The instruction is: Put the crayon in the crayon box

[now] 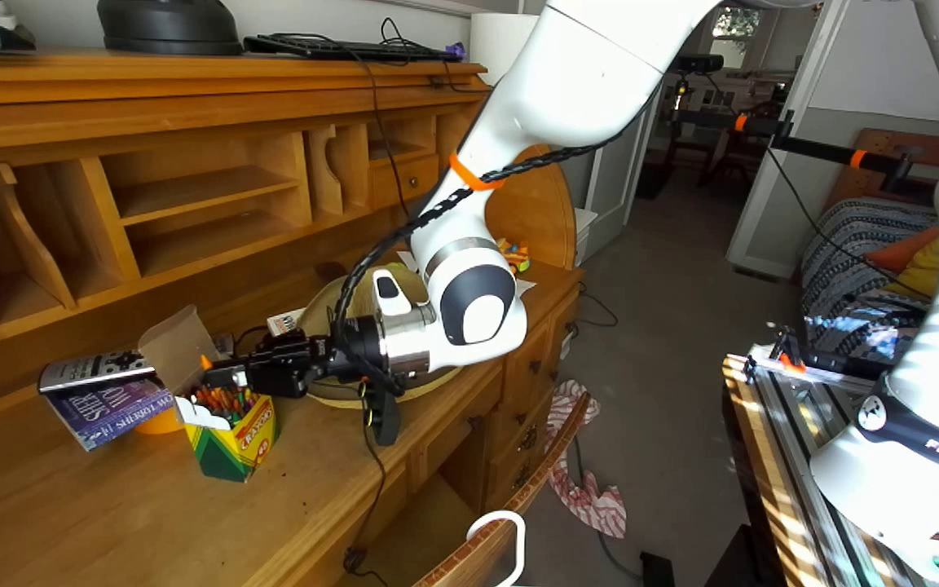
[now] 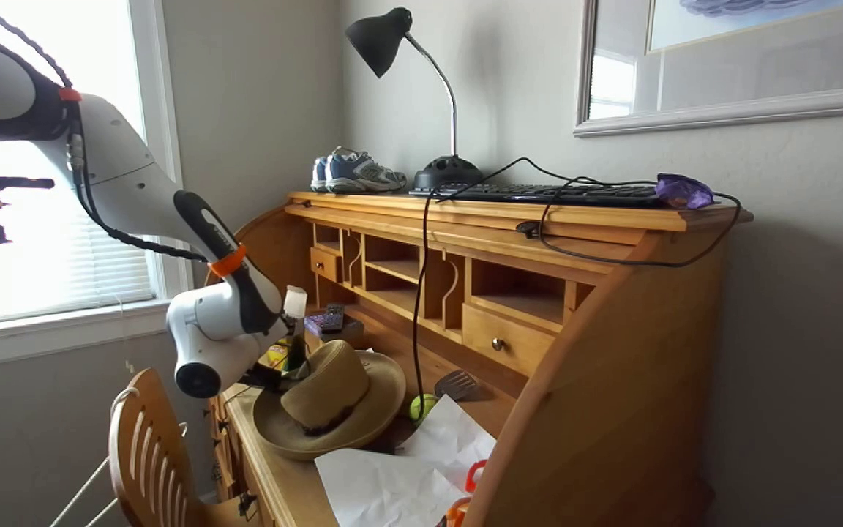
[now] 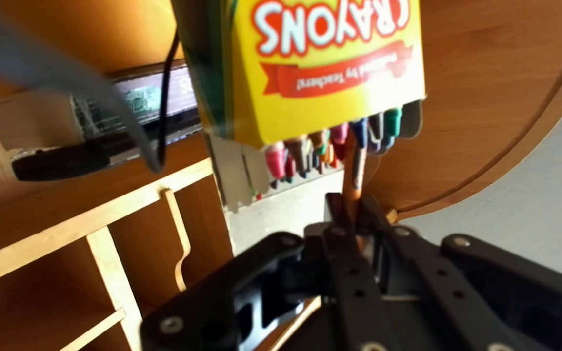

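Flap [image 1: 176,348] walls off the crayon box [image 1: 233,447] behind; front lies open.

In the wrist view, the crayon box [image 3: 339,68] is cut off by the top edge, and a grey band [image 3: 66,75] left of it is too blurred to name. By the box's mouth, the gripper [image 3: 352,209] hides part of the crayon [image 3: 354,175]. In an exterior view, an orange thing [image 1: 161,422] beside the box is mostly hidden, and, right of the box, the arm [image 1: 473,269] covers much of the straw hat [image 1: 321,310].

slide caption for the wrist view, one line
Gripper pinching an orange crayon at the open crayon box, with other crayon tips showing past its edge.
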You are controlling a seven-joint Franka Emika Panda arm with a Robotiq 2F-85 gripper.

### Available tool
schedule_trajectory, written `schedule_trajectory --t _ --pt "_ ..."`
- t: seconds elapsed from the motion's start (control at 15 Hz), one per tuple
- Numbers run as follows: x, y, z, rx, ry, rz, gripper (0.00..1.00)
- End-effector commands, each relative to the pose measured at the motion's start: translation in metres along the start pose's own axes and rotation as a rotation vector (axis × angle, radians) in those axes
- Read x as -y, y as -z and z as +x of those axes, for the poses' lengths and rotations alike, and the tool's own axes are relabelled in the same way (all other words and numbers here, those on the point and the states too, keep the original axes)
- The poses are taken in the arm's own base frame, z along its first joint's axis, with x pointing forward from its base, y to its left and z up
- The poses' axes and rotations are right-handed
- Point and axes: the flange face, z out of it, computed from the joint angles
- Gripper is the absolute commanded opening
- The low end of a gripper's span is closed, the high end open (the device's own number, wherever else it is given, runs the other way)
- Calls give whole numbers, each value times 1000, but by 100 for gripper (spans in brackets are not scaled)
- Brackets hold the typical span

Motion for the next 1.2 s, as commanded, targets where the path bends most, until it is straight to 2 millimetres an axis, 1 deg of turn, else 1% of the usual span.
schedule_trajectory --t 0.0,0.13,0.2,0.27,0.4,0.8,0.87,1.0,1.07,1.13 --pt "0 5 -25 56 -5 -3 3" --pt "1 6 -27 62 -2 -1 3" --pt "2 6 -25 61 -3 -2 33" --pt "2 6 -22 57 0 -3 36" --pt "5 8 -13 55 4 7 49" --pt "22 16 30 31 11 31 96" --pt "24 18 36 37 5 25 99" --pt "27 19 47 36 11 15 100" --pt "27 19 50 37 13 6 89" --pt "30 19 53 41 18 7 75"
